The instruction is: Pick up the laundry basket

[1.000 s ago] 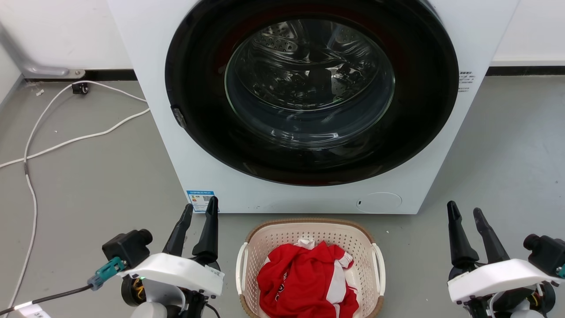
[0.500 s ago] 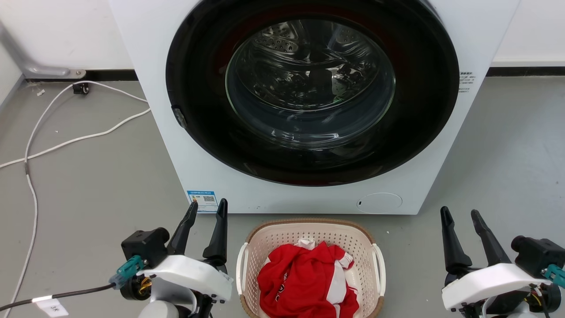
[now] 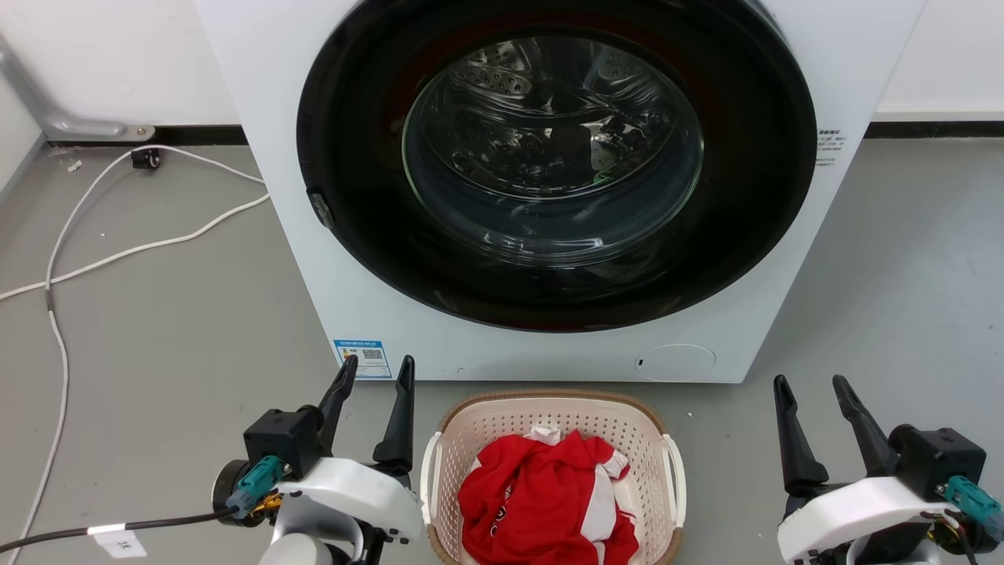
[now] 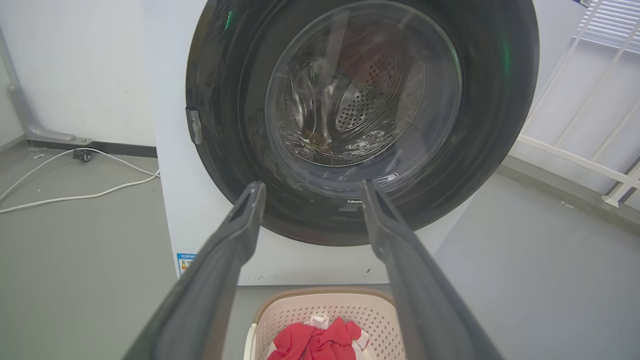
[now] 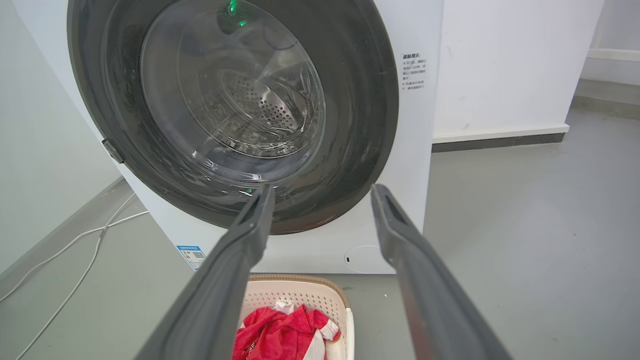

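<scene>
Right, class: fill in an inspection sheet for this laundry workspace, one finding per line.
Surface: grey floor, smooth and flat.
Job's things: cream perforated plastic laundry basket with a brown woven-look rim stands on the floor before the washer, holding a crumpled red and white garment; its white side handles are ungripped.
Clutter: nothing seen.
Grippers: left gripper open, close beside the basket's left side; right gripper open, farther off on its right; both empty.
Cables: white cable loops over the floor at left; black labelled cable runs to the left arm.
Surroundings: white front-loading washing machine, round dark door shut; white wall behind.
</scene>
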Available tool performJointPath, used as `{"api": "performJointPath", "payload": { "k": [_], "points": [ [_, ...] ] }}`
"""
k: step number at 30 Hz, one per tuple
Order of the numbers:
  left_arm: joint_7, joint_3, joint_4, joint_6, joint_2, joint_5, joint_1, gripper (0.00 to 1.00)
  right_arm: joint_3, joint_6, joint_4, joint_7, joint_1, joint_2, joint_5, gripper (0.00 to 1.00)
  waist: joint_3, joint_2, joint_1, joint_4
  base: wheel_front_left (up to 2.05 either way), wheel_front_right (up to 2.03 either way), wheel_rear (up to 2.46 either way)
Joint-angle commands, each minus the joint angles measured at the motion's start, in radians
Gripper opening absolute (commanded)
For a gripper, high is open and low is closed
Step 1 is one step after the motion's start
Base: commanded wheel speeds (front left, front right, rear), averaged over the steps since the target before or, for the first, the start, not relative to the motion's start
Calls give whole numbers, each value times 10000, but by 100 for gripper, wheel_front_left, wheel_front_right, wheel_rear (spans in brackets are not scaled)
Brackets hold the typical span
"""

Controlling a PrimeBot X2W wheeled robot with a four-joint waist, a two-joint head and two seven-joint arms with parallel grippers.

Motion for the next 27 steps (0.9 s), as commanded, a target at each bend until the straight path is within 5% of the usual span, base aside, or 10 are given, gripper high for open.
{"api": "performJointPath", "payload": {
  "k": [1, 27],
  "points": [
    [-112, -61, -15, 65, 36, 314, -163, 100, 40, 0, -124, -106, 49, 6, -309, 100, -1, 0, 0, -3, 0, 0, 0],
    [-622, -183, 143, 104, -101, 2004, 69, 100, 65, -1, -142, -681, 181, 11, -1307, 100, -6, 0, 0, 32, 0, 0, 0]
  ]
}}
